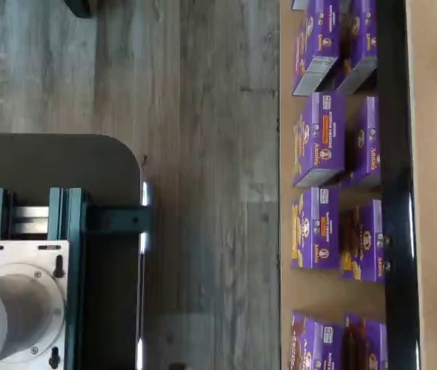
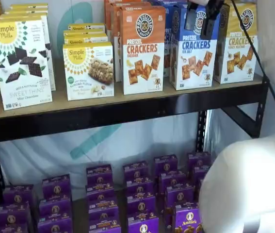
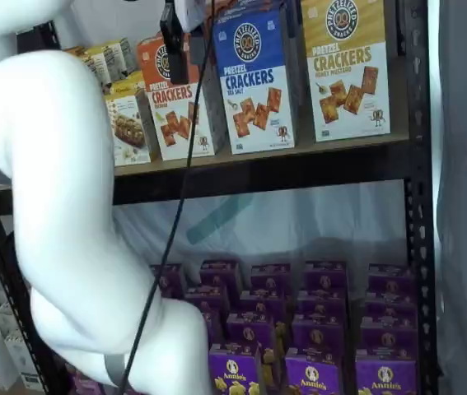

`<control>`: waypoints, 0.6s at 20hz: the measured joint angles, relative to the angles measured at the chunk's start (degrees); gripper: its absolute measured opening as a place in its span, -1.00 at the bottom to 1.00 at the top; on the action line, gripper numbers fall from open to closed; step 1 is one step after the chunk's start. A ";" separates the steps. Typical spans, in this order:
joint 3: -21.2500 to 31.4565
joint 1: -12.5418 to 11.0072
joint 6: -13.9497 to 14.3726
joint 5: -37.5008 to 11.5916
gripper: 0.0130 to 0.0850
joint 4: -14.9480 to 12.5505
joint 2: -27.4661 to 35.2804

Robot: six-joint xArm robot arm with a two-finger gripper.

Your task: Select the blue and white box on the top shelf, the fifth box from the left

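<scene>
The blue and white box (image 2: 191,53) stands upright on the top shelf (image 2: 127,114), between an orange-and-white carton and a yellow-and-white one. It also shows in a shelf view (image 3: 255,82), with the shelf's black rail (image 3: 299,169) under it. My gripper (image 2: 200,19) hangs from the view's top edge in front of the box's upper blue half. Its two black fingers stand apart with a gap, holding nothing. In a shelf view the gripper (image 3: 185,45) appears in front of the orange carton. The wrist view does not show the blue box or the fingers.
Orange-and-white cheddar carton (image 2: 143,48), yellow-and-white carton (image 2: 236,41) and Simple Mills boxes (image 2: 88,70) share the shelf. Small purple boxes (image 2: 137,189) fill the lower level and show in the wrist view (image 1: 322,139). My white arm (image 3: 60,206) and a black cable (image 2: 266,80) stand before the shelves.
</scene>
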 joint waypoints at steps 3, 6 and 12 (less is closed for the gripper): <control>-1.38 0.24 -0.06 3.57 1.00 -0.90 1.03; -0.52 -0.03 -0.34 3.92 1.00 -1.01 0.16; 0.31 -2.69 -1.32 3.52 1.00 2.76 -0.72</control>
